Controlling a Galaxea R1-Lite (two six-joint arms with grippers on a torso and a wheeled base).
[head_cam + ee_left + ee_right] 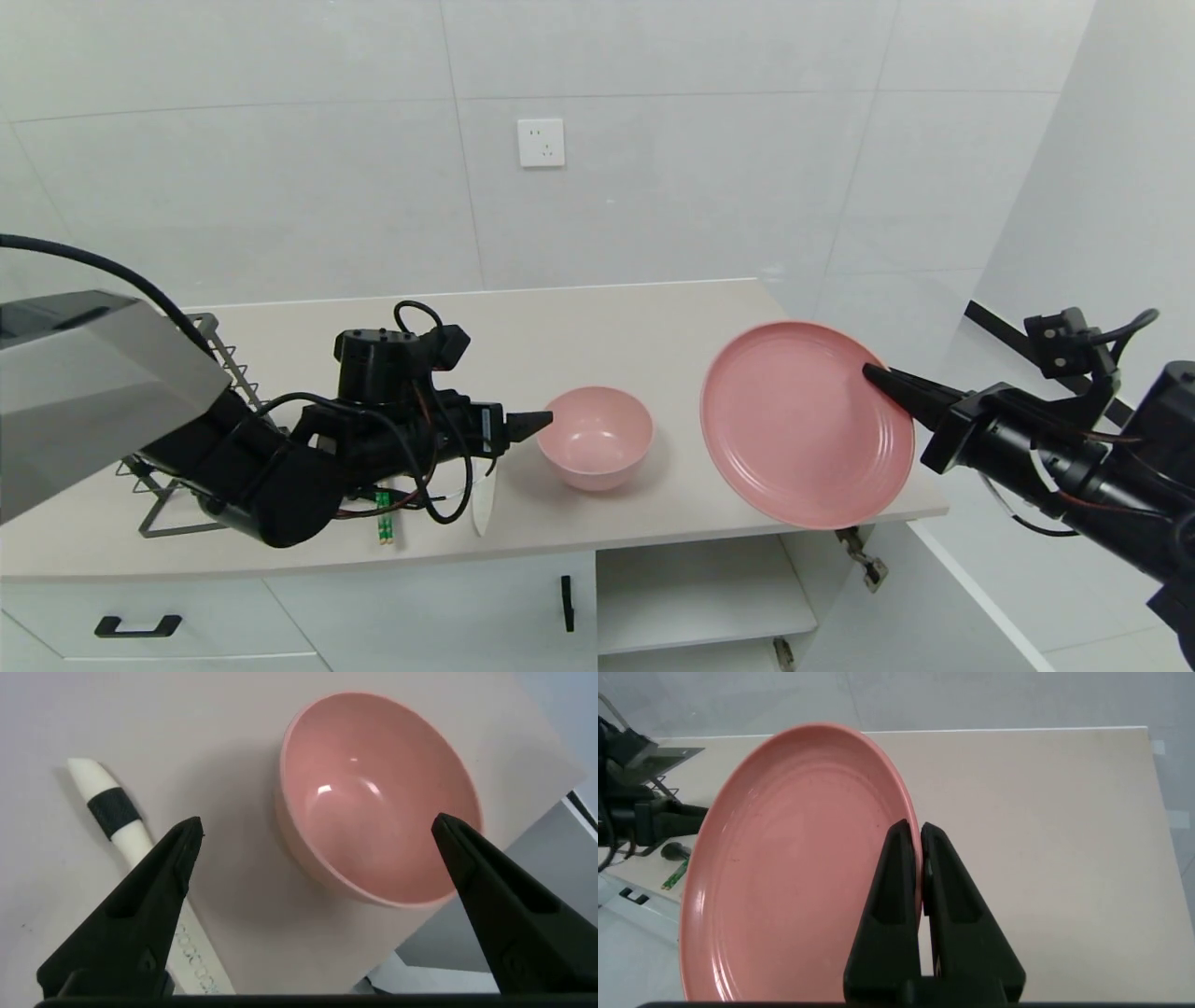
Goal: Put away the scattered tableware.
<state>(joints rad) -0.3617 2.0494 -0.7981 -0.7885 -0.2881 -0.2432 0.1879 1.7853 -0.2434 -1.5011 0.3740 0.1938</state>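
Pink plate (803, 425) stands tilted at the right end of the counter (579, 336), its rim pinched between the closed fingers of the right gripper (870, 371); pink bowl (597, 448) sits upright on the counter; left gripper (534, 426), spread wide and empty, hovers just beside it

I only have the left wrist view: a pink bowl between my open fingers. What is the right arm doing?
Observer: The right gripper is shut on the rim of the pink plate, which is tilted at the counter's right end.
Operator: Is that plate touching my bowl?
Observer: No. The bowl sits apart, to the plate's left, with bare counter between them.
Operator: Any rack nearby?
Observer: Yes, a wire rack stands at the counter's left end.
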